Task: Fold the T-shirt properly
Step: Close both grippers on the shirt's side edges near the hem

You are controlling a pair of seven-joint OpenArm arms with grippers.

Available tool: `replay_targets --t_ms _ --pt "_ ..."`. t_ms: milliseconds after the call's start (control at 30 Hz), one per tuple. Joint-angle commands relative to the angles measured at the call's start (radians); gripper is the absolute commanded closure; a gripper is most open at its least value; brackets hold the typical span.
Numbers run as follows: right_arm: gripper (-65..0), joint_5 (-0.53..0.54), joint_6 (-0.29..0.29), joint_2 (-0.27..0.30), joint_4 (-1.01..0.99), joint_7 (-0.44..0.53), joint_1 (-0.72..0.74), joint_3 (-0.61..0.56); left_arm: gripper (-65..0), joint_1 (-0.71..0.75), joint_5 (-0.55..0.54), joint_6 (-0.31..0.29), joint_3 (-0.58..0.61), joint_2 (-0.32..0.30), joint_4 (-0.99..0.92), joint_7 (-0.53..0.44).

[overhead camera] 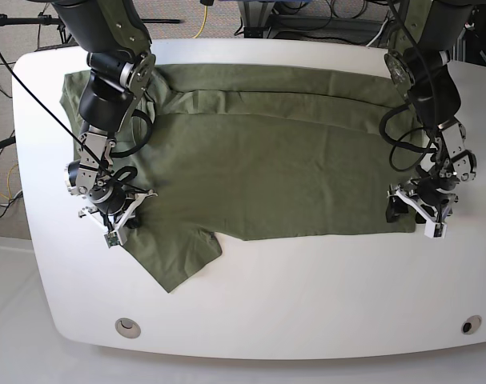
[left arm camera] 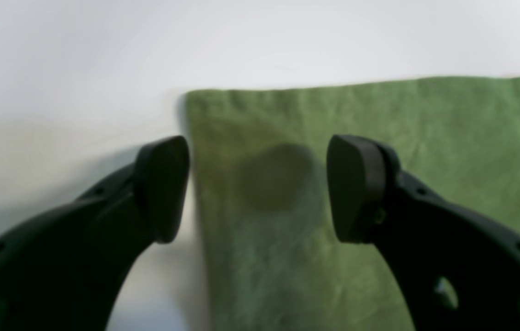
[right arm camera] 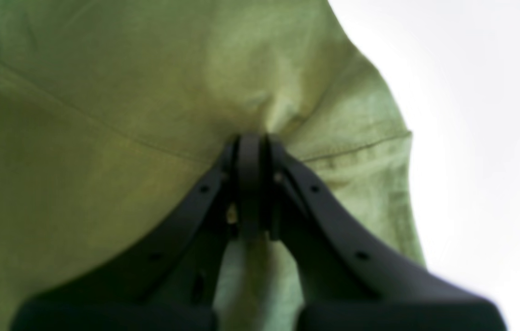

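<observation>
Right gripper [right arm camera: 250, 142] jaws pinch the T-shirt [overhead camera: 267, 168] sleeve at frame left to fold; left gripper [left arm camera: 257, 188] jaws wide, empty, straddling the hem corner.

No readable text, labels or numbers appear anywhere.

Looks like a robotics lab: white round-cornered table [overhead camera: 307, 304] with two black arms mounted at its far edge, upper left [overhead camera: 106, 48] and upper right [overhead camera: 423, 56] of the base view; loose cables [overhead camera: 307, 12] on the floor along the top of the frame, more at the left edge; pale floor below
</observation>
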Motion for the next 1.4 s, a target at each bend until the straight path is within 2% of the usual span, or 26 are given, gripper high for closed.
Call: replay_targets --t_ms 0,433,633,733,800,900,933,1067,1367 --pt "0.0 -0.049 0.007 0.003 -0.003 -0.071 -0.01 -0.003 -43.9 -0.017 -0.012 -0.002 0.0 -0.014 0.008 -0.014" --pt "0.0 -0.047 0.007 0.003 -0.003 -0.071 -0.011 -0.003 -43.9 -0.001 -0.008 -0.002 0.001 0.029 0.008 -0.005" --pt "0.0 -0.049 0.007 0.003 -0.003 -0.071 -0.011 -0.003 -42.9 0.031 -0.015 -0.002 0.067 0.049 0.019 -0.005" --pt "0.0 -0.05 0.007 0.003 -0.003 -0.071 -0.011 -0.003 -37.2 0.042 -0.017 -0.002 0.078 0.049 0.019 -0.005" --pt "0.0 -0.05 0.007 0.003 -0.003 -0.071 -0.011 -0.003 -26.5 0.042 -0.017 -0.002 0.078 0.049 0.019 -0.005" --pt "0.0 -0.05 0.007 0.003 -0.003 -0.071 -0.011 -0.003 -2.7 0.04 -0.017 -0.002 0.063 0.049 0.019 -0.005" --pt "0.0 -0.05 0.007 0.003 -0.003 -0.071 -0.011 -0.003 0.0 0.039 -0.015 -0.002 0.057 0.049 0.019 -0.005" --pt "0.0 -0.05 0.007 0.003 -0.003 -0.071 -0.011 -0.003 -2.1 0.039 -0.015 -0.002 0.049 0.041 0.019 -0.005" --pt "0.0 -0.047 0.007 0.002 -0.002 -0.071 -0.007 -0.003 -1.9 0.034 -0.017 -0.002 0.049 0.026 0.057 -0.005"
